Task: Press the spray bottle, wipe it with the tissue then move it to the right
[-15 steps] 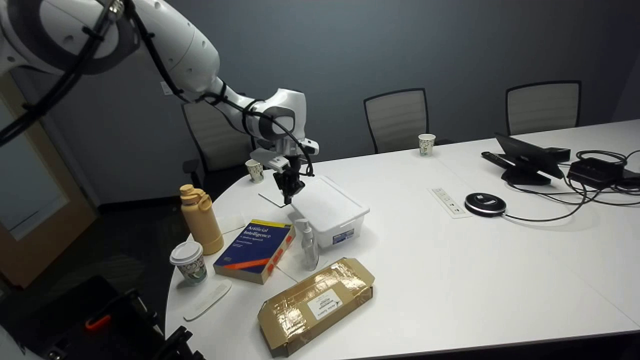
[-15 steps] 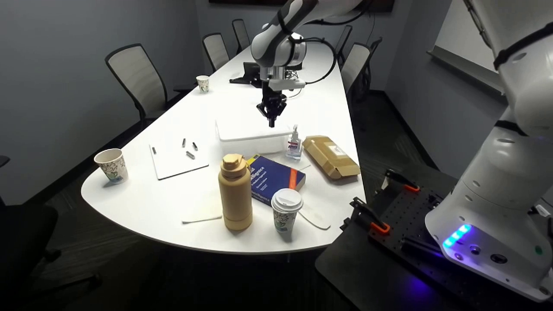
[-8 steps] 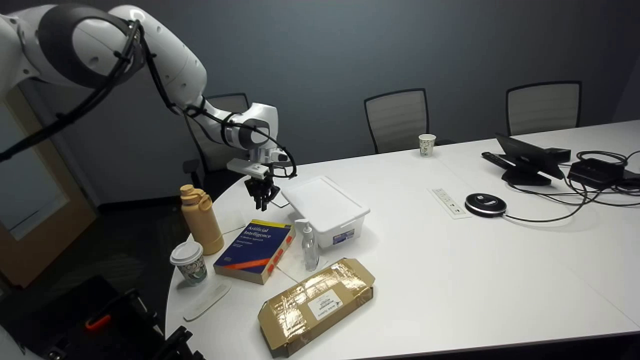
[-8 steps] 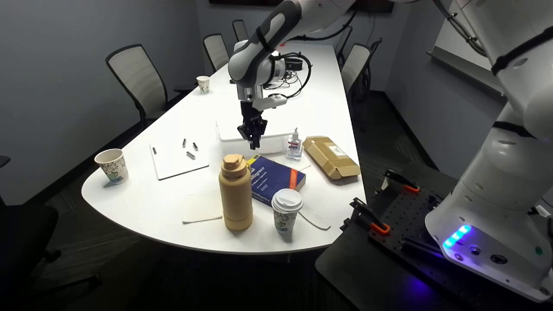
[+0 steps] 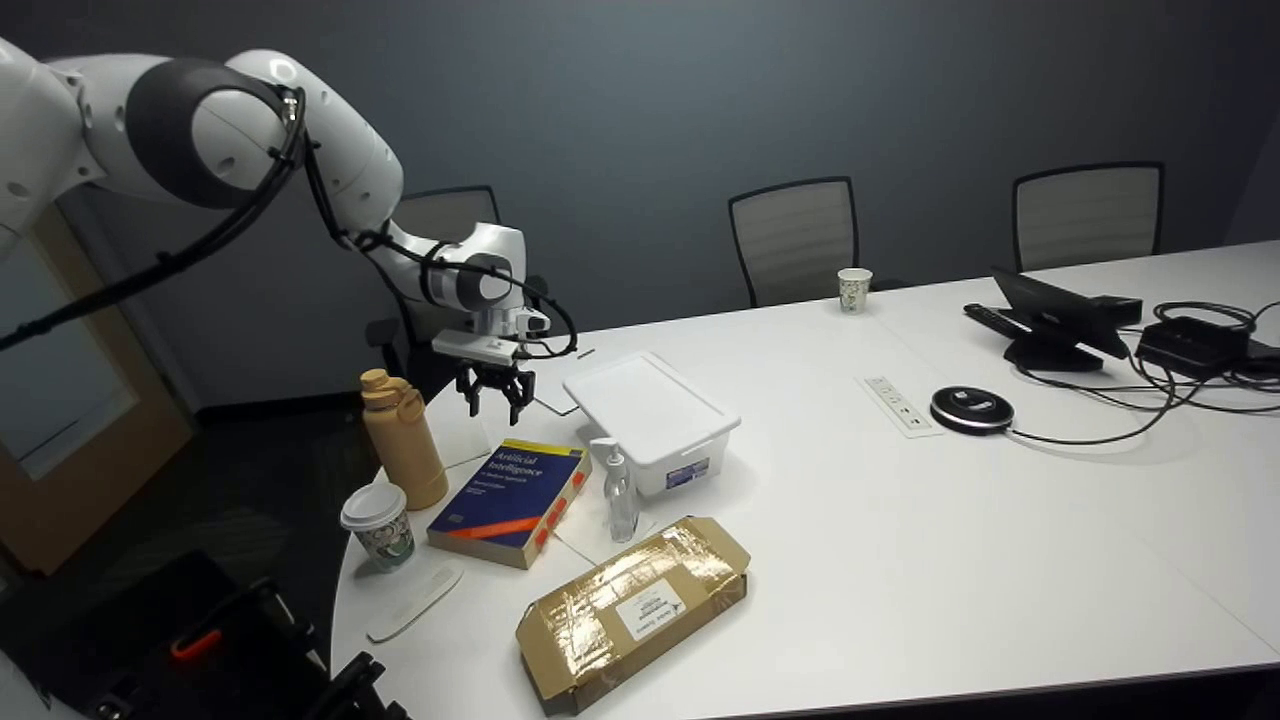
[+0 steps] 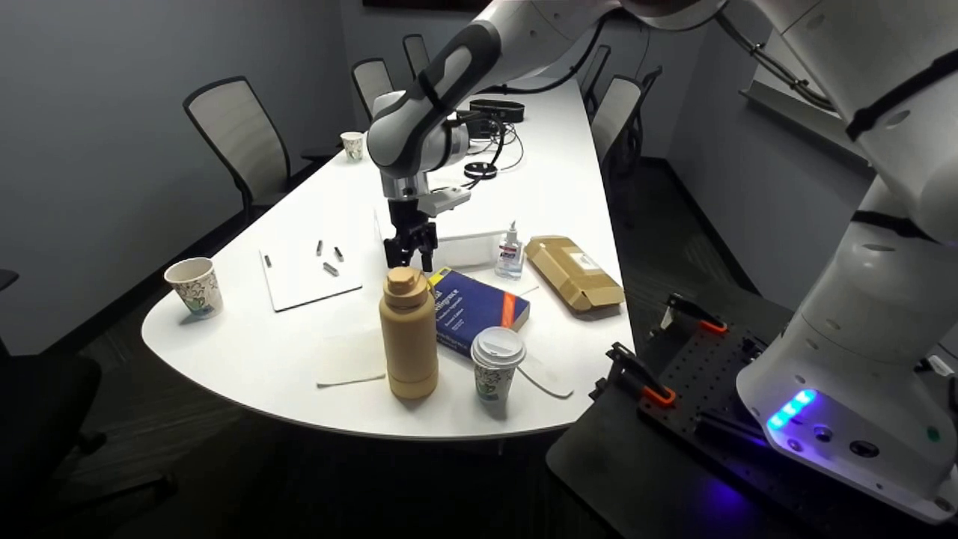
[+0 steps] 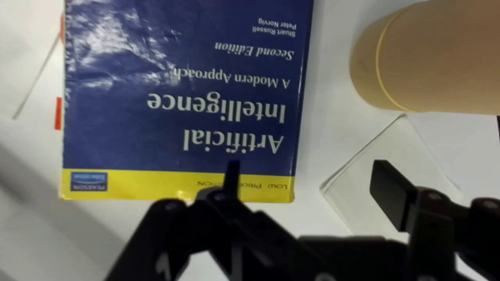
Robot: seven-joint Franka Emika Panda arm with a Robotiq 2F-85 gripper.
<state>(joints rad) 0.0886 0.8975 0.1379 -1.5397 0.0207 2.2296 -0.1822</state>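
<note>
We've got a lidded paper cup at the lower left in an exterior view, and just above it a tan bottle standing upright on the table. Next over, left of centre, we see the gripper hanging over the table with its two fingers well apart. Just below it in the frame there's a chunky blue book lying flat. Then comes the spray bottle, a skinny see-through thing standing upright a bit below centre, just right of the book, with a cardboard box below it and a white lidded bin just beside it. Off at the right we spot a round black puck.

Wrist view, same direction: the book takes up the upper left with its title upside down, and one finger shows in front of its yellow band. The other finger overlaps a folded white tissue at the lower right, and the tan bottle pokes in at the upper right.
</note>
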